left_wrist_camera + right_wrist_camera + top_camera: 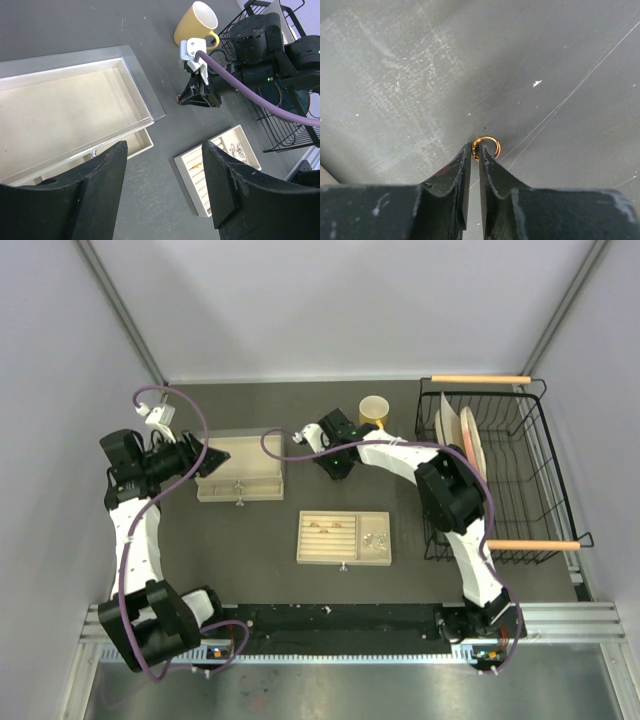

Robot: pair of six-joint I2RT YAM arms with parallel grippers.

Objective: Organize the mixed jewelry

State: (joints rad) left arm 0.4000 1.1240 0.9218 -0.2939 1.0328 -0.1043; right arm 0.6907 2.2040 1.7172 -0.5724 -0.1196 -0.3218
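Right claw (pixel 475 147): fingers drawn almost together, leaving only a thin slit. The tips pinch the near edge of a gold ring (pixel 489 137), which sits on the dark table (pixel 420 75). From overhead, this claw points down at the table between the lidded box (pixel 240 470) and the yellow mug (pixel 374 408), behind the slotted box (pixel 345 552).

Left claw (pixel 165 185): fingers wide apart, nothing between them. It hangs over the left end of the lidded box.

Slotted box: more rings (pixel 325 524) lie in its left slots, and a silvery cluster (pixel 375 538) lies in its right compartment.

Wire rack (pixel 520 490): stands at the table's right side.
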